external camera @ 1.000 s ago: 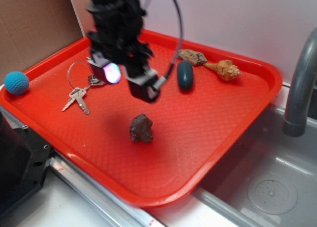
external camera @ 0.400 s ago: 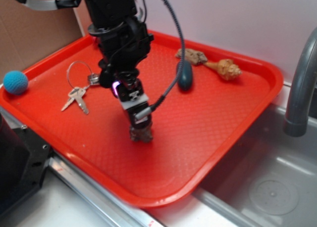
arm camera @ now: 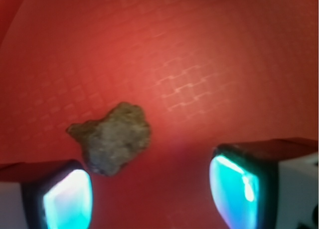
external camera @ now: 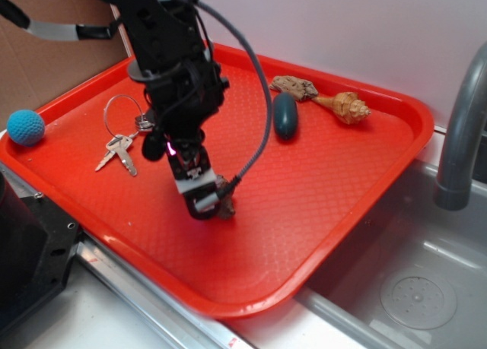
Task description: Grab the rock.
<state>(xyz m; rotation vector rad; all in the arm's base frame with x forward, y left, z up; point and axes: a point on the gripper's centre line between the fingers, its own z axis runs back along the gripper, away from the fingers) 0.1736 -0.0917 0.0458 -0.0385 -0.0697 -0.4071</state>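
Gripper (arm camera: 149, 189) is seen spread wide, nothing held. Rock (arm camera: 112, 137) lies on the red tray (external camera: 319, 189), off-centre, close against the left finger (arm camera: 65, 199). Closing may nudge or roll it aside. Rock: lumpy, rough, brown-grey. Teal stone (external camera: 285, 115) is noted well beyond.

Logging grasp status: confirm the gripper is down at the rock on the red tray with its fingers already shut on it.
Not shut. The wrist view shows the gripper open, fingers apart, the rock nearer the left-hand one. It is down at the rock on the red tray.
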